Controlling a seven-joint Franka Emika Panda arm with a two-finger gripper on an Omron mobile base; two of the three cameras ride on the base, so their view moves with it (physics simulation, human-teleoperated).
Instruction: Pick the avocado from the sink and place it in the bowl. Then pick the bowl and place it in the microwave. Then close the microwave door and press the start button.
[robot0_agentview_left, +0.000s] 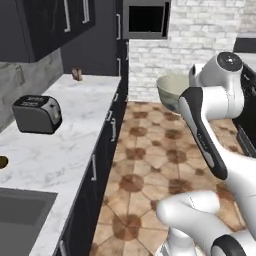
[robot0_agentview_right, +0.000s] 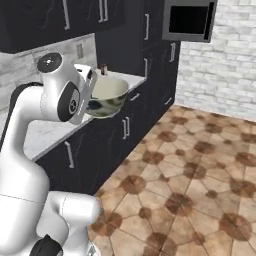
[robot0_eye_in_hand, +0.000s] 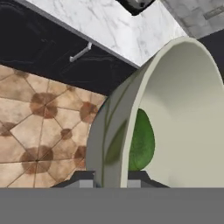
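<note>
The pale cream-green bowl (robot0_agentview_left: 171, 90) (robot0_agentview_right: 107, 95) (robot0_eye_in_hand: 183, 109) hangs in the air beside the counter front, above the tiled floor. My gripper (robot0_eye_in_hand: 111, 177) is shut on the bowl's rim, one finger inside and one outside. The dark green avocado (robot0_eye_in_hand: 142, 142) lies inside the bowl, just past the rim. High on the far wall of cabinets sits the microwave (robot0_agentview_left: 145, 20) (robot0_agentview_right: 187, 20), showing a dark front; I cannot tell how the microwave door stands. A corner of the dark grey sink (robot0_agentview_left: 20, 215) shows at the lower left.
A steel toaster (robot0_agentview_left: 37, 114) stands on the marble counter (robot0_agentview_left: 65, 145), and a small brown object (robot0_agentview_left: 76, 74) sits at its far end. Black cabinet fronts with bar handles (robot0_agentview_right: 125, 127) run along the tiled floor (robot0_agentview_right: 200, 170). A white brick wall (robot0_agentview_left: 200, 40) closes the far side.
</note>
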